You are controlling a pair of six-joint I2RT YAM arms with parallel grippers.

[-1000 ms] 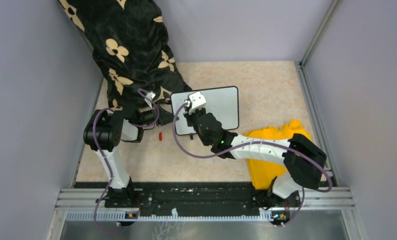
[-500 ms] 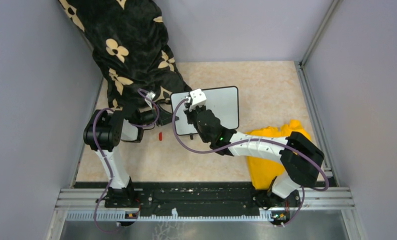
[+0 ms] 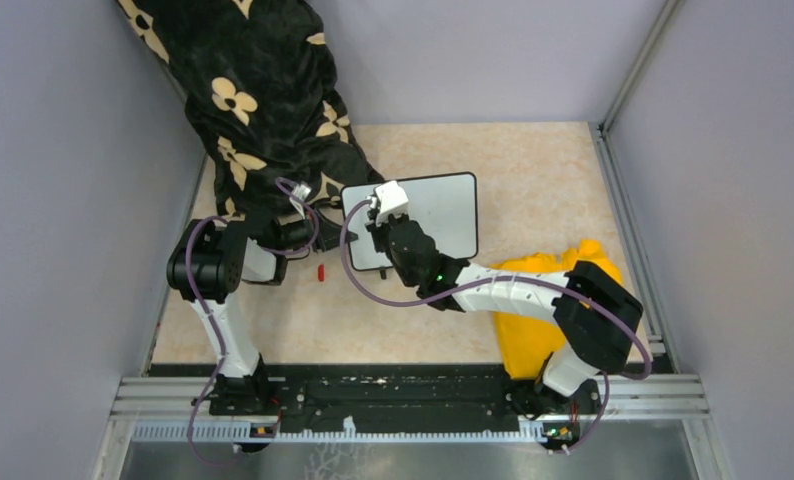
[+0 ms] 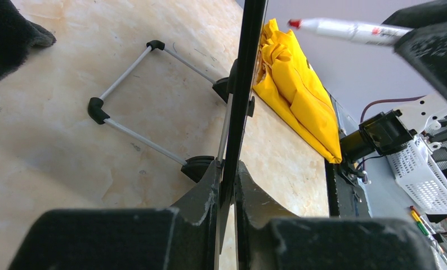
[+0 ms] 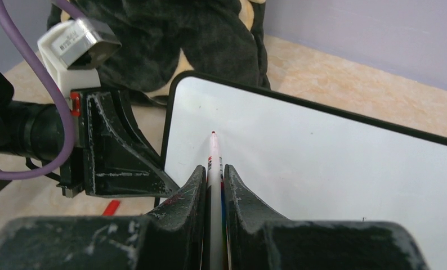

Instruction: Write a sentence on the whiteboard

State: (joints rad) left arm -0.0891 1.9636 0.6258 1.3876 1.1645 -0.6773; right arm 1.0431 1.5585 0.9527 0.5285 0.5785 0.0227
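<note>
1. Grey walls (image 3: 63, 200) close in a beige marbled table (image 3: 533, 170), and the whiteboard (image 3: 428, 212) stands near its middle, propped up on a wire stand (image 4: 135, 106) with black feet behind it.
2. Its glossy white face (image 5: 322, 169) is turned toward the arms. The left wrist view sees it edge-on as a thin black frame.
3. The left gripper (image 4: 228, 169) is nearly closed, its two fingers pinching the board's left edge from both sides.
4. The right gripper (image 5: 213, 171) is just as narrow, clamped on a marker (image 5: 213, 160) that lies along the fingers with its red tip pointing at the board's upper left corner.
5. From the left wrist view the marker (image 4: 345, 29) has a small gap between its tip and the board, so the tip is close but apart.
6. A small red cap (image 3: 320, 271) lies on the table just left of the board's near corner, between the two arms.
7. A black flowered cloth (image 3: 263, 90) is heaped at the far left, reaching down to the left gripper without covering it.
8. A yellow cloth (image 3: 538, 300) lies crumpled to the right, under the right arm's forearm.
9. The left arm rises from its base and bends sharply right at the elbow toward the board.
10. The right arm reaches low and leftward across the table, wrist over the board's left part.
</note>
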